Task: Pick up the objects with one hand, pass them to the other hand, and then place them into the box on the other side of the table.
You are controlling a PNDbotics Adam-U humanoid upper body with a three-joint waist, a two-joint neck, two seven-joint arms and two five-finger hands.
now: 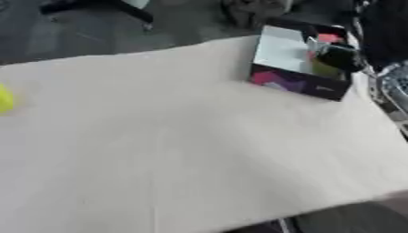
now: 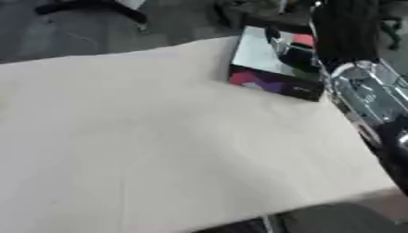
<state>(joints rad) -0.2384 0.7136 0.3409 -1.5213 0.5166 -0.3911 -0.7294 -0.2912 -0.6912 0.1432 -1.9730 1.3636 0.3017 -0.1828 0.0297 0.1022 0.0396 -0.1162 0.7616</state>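
The box (image 1: 280, 51) stands at the table's far right, with a pale inside and a dark side wall printed in pink and purple. My right hand (image 1: 337, 55) is black and reaches across my view of the box from the upper right. Something green (image 1: 323, 69) shows inside the box, and something red (image 1: 329, 38) lies behind it. The hand touches neither. A yellow-green object (image 1: 5, 98) sits at the table's left edge, cut off by the picture's border. My left hand shows in no view.
A beige cloth covers the table (image 1: 191, 145). My right arm's silver joint (image 2: 365, 91) hangs over the table's right edge. A chair base (image 1: 95, 6) stands on the dark floor beyond the far edge.
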